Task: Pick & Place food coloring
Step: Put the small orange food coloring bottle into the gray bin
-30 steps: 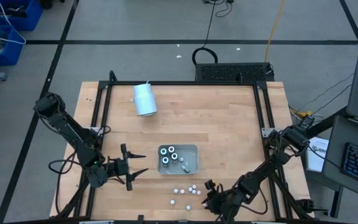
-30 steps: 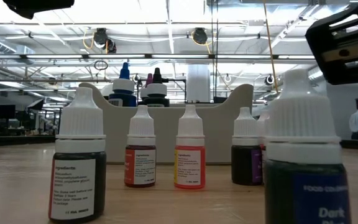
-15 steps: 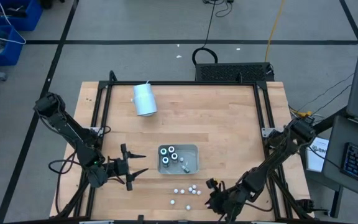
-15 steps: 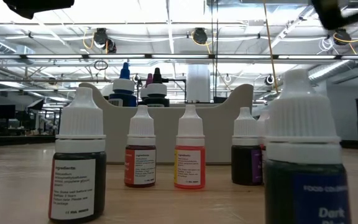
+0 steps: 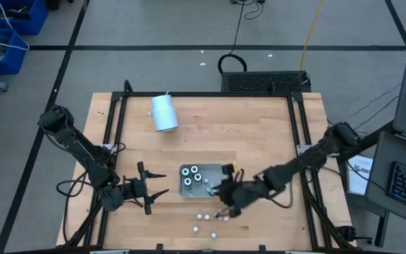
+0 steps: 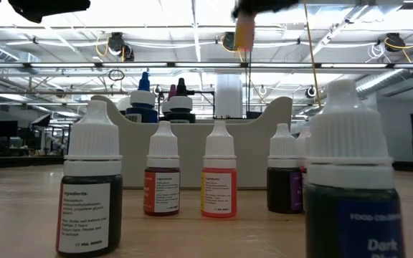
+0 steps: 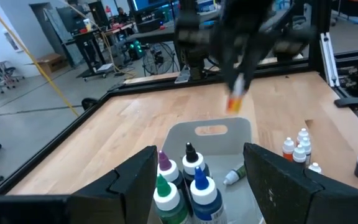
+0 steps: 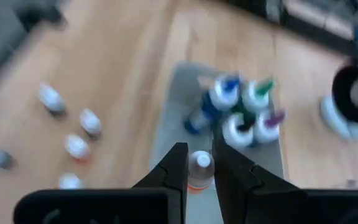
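The right pincer (image 8: 197, 163) grips a small orange bottle (image 8: 199, 169) above the grey rectangular tray (image 5: 218, 169); the left pincer (image 5: 155, 195) waits released over the wooden surface (image 5: 259, 134).

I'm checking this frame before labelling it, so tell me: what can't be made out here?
- Held bottle: its label is motion-blurred in the wrist views and too small from above.
- Right gripper: cut off by the low view's top edge.
- Tray: its floor is mostly hidden in the low view by the front bottles.
- Loose bottles: colours too small in the high view.
- Left gripper, open, waits beside the tray.
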Robot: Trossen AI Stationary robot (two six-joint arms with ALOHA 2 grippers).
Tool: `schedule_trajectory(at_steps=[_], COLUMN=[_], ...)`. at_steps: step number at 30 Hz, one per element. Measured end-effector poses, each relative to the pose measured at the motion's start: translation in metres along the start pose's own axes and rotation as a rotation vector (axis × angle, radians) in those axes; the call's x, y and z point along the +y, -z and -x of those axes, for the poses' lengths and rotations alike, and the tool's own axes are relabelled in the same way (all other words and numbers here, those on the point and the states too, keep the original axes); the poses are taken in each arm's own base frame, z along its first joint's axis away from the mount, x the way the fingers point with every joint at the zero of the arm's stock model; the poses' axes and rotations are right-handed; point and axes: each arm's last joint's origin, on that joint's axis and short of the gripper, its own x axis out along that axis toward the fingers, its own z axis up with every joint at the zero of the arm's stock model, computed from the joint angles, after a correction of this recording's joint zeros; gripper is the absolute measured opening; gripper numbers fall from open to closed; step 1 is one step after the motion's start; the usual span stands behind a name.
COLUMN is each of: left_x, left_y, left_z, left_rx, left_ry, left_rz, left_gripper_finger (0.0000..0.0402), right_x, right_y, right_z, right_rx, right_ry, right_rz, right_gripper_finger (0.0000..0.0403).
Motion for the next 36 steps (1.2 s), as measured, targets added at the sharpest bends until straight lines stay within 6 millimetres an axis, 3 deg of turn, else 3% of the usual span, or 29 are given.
schedule_trajectory(at_steps=[4,20,28,36], left_x=[0.000,0.000,0.000,0.000], left_y=[-0.001,-0.001,-0.002,-0.001], left_z=[0.000,0.000,0.000,0.000], left_rx=[-0.003,-0.007,-0.009,-0.008], left_ry=[0.003,0.000,0.000,0.001], left_rz=[-0.004,-0.033,-0.031,-0.039], left_gripper_finger=[0.0241,0.0241,0.0241,0.0241], right_x=[-0.015,-0.050,-0.050,-0.045], right_y=[0.014,0.043,0.060,0.068], right_z=[-0.024,-0.048,-0.055,-0.069], right_rx=[0.025,-0.005,0.030,0.048], right_ry=[-0.045,0.000,0.012,-0.041], right_rz=[-0.035,-0.208,-0.273,-0.212], right_gripper_finger=[0.0043,0.0043,0.0044,0.0045])
